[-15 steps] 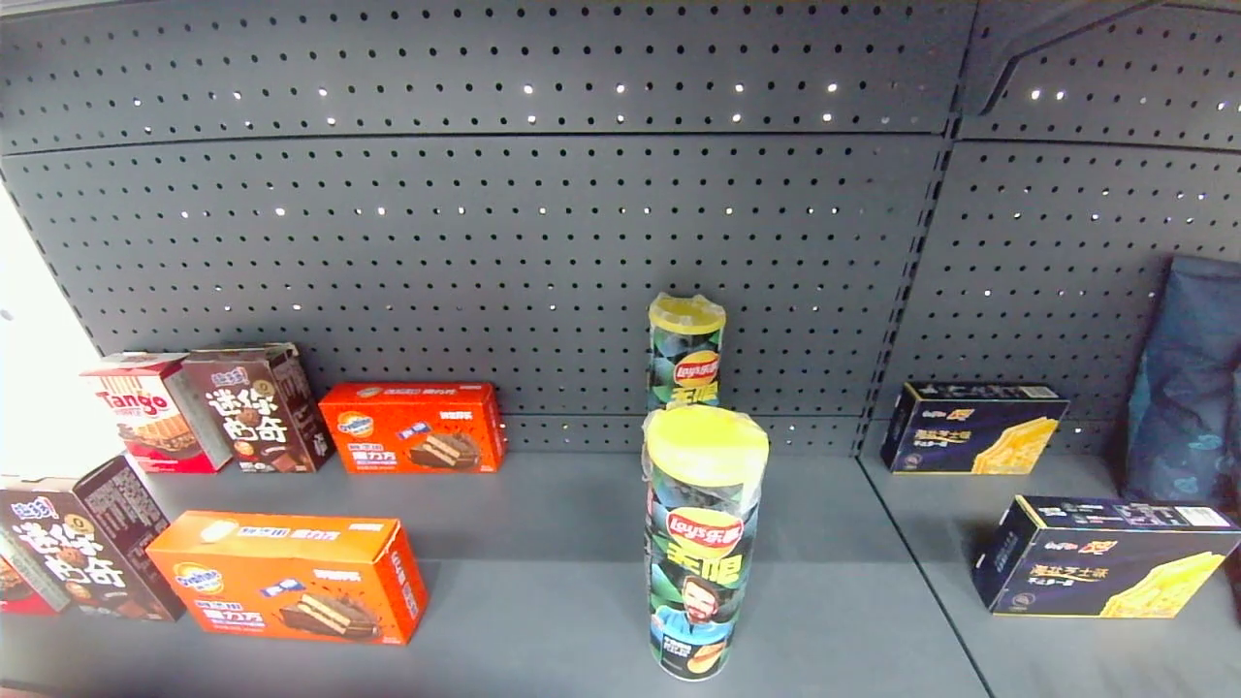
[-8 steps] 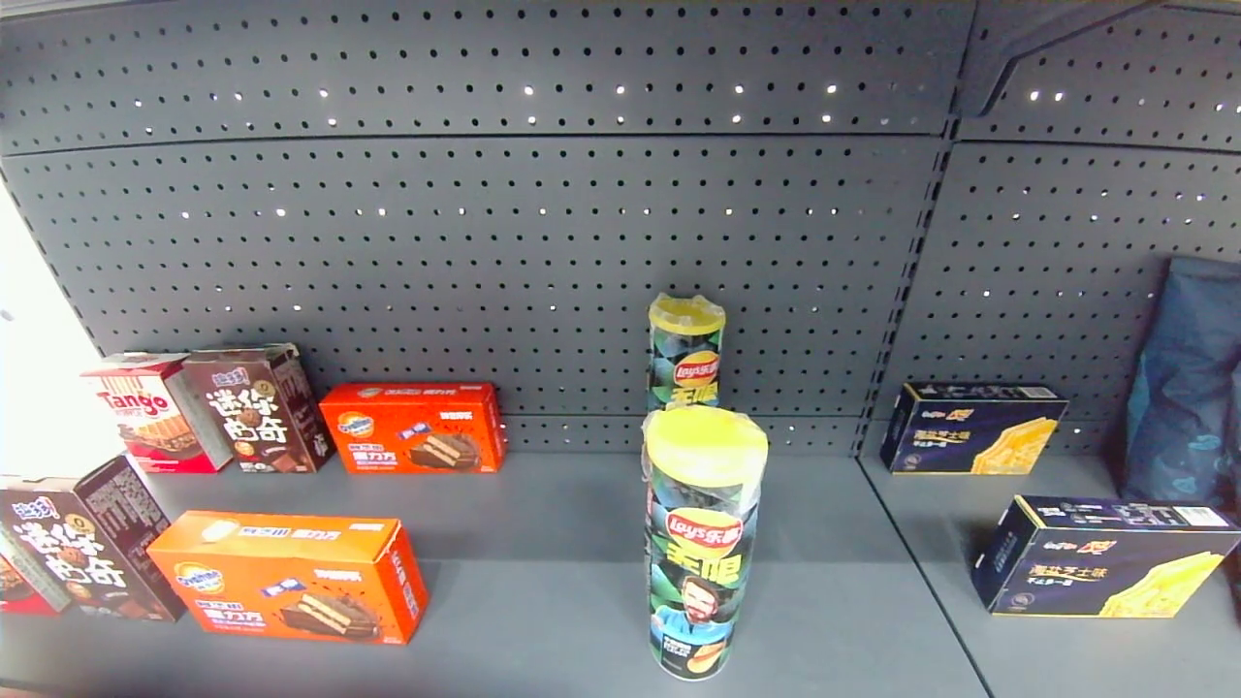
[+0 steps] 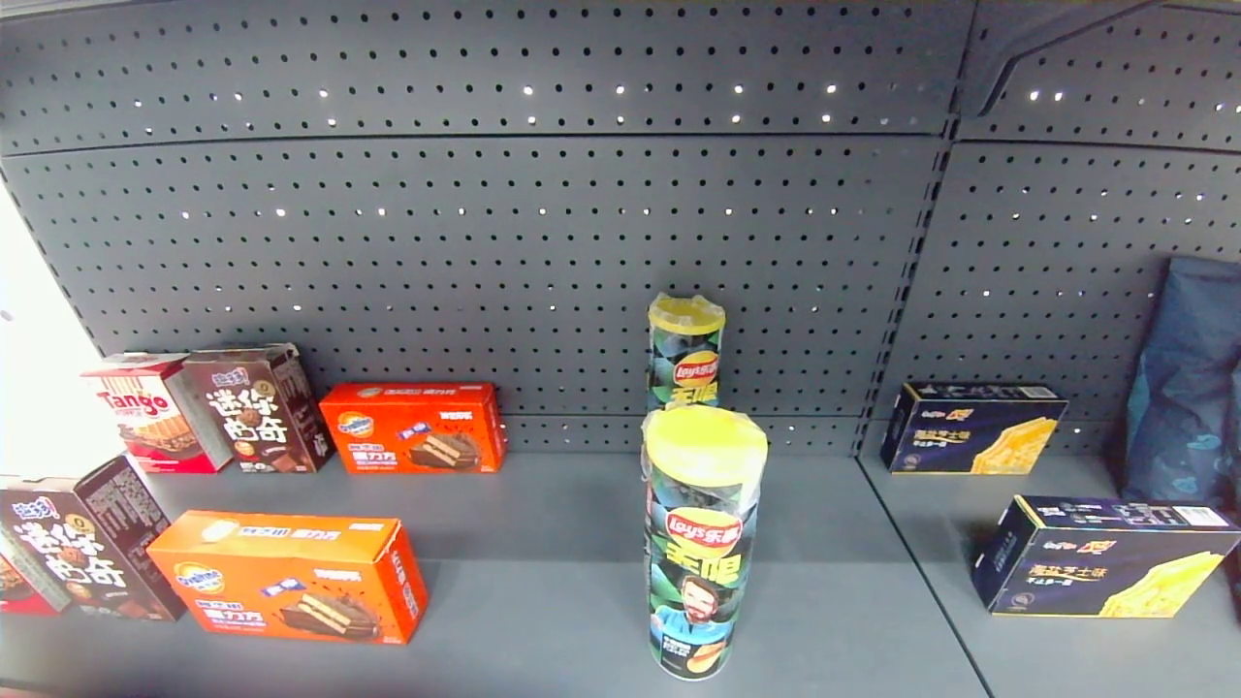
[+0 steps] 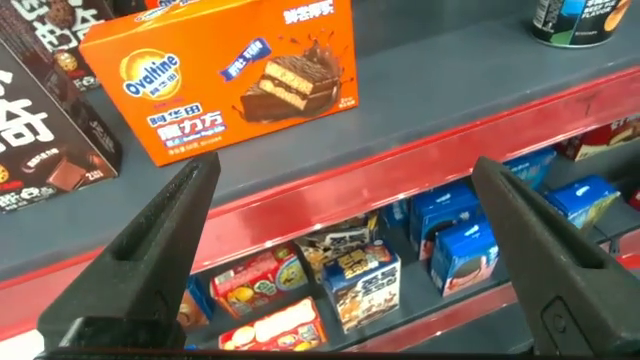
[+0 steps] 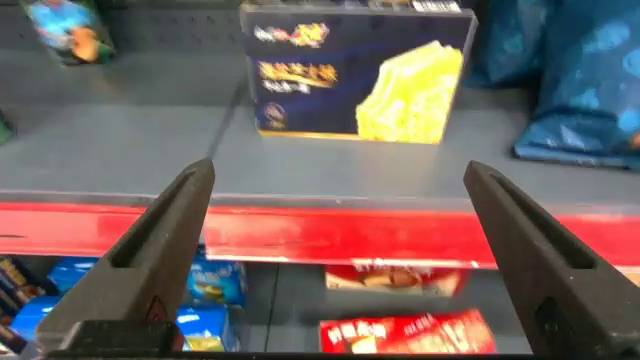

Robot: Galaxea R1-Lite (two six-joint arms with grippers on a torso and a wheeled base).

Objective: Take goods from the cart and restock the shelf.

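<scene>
Shelf (image 3: pixel 543 543) is dark grey metal with a perforated pegboard back (image 3: pixel 485 242) and a red front lip. Goods are sitting on it in two rows.

Dead centre is the front chip can (image 3: pixel 700 543), a tall upright cylinder with a glossy printed wrap and a yellow lid under crinkly film. The rear chip can (image 3: pixel 685 354) stands straight behind it against the pegboard. To the robot's left are the cardboard boxes: a front orange box (image 3: pixel 291 577) lying flat with a wafer picture on it, a rear orange box (image 3: pixel 414 427), two brown boxes, one at the back (image 3: pixel 257 407) and one at the front edge (image 3: pixel 82 548), and a red-and-white box (image 3: pixel 150 412) touching the back brown one. To the right of the shelf seam are a rear navy box (image 3: pixel 974 427) and a front navy box (image 3: pixel 1105 557), both flat with yellow wafers printed on them. A soft blue bag (image 3: pixel 1188 388) leans at the far right.

The left gripper (image 4: pixel 345 165) has its dark matte fingers spread wide with nothing between them. It hangs out in front of the red lip, and the front orange box sits on the shelf beyond it, not touching.

The right gripper (image 5: pixel 338 168) is spread wide and empty as well. It's out in front of the lip, with the front navy box just past it. Small blue packs (image 4: pixel 460 255) sit on the level below.
</scene>
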